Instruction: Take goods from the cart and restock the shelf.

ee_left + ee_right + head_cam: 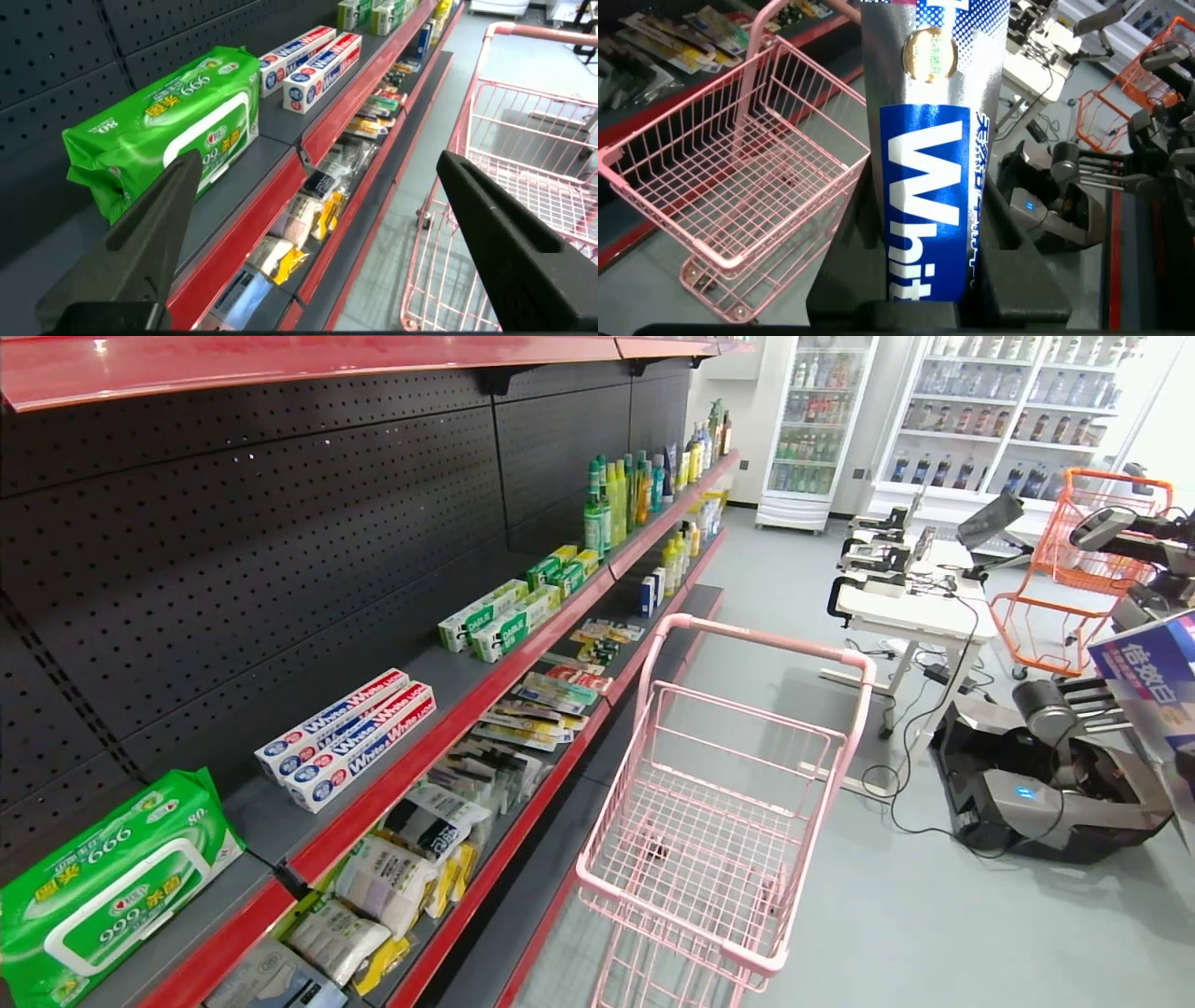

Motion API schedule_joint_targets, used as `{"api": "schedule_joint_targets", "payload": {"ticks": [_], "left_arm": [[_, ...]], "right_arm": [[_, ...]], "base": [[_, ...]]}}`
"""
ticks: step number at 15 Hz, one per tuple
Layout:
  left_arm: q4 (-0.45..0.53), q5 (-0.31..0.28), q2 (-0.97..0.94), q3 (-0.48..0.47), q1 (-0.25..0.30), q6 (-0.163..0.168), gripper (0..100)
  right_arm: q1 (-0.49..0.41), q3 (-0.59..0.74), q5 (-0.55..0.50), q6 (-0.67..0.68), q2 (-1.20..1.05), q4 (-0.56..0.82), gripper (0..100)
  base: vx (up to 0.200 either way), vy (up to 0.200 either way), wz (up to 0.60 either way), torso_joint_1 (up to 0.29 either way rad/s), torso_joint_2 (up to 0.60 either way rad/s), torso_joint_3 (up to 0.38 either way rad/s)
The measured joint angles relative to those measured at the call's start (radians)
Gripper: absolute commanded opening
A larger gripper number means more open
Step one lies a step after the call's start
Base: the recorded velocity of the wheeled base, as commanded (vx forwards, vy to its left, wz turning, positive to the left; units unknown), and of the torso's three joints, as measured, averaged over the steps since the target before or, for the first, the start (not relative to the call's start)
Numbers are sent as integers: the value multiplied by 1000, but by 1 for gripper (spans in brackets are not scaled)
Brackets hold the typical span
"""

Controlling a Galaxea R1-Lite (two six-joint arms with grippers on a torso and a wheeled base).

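The pink cart [766, 637] stands in the aisle beside the red-edged shelf [448, 728]; its wire basket is empty. My right gripper [929, 280] is shut on a blue-and-silver toothpaste box [934, 140], held upright above and beside the cart [747, 103]. That box [1153, 681] shows at the right edge of the head view. My left gripper [322, 252] hangs open and holds nothing, close to the shelf front near a green wipes pack [177, 121]. Matching toothpaste boxes [347, 737] lie on the shelf past the wipes [107, 882].
Lower shelf tiers [485, 747] hold toothbrushes and packets. Green toothpaste boxes [504, 616] and bottles [616, 504] sit farther along. Right of the cart are a white table [920, 607], floor cables, another robot [1046, 784] and an orange cart [1083, 569]. Bare shelf space lies between the wipes and the toothpaste.
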Motion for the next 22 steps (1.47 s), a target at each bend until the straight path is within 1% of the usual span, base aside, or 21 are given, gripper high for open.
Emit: {"api": "schedule_joint_targets", "payload": {"ticks": [11, 22], "left_arm": [[1, 0, 0, 0, 0, 0, 100], [0, 0, 0, 0, 0, 0, 100]], "right_arm": [[0, 2, 1, -17, 28, -1, 0], [2, 11, 1, -17, 33, 0, 0]], "base": [[0, 0, 0, 0, 0, 0], [0, 0, 600, 2, 1, 2]]}}
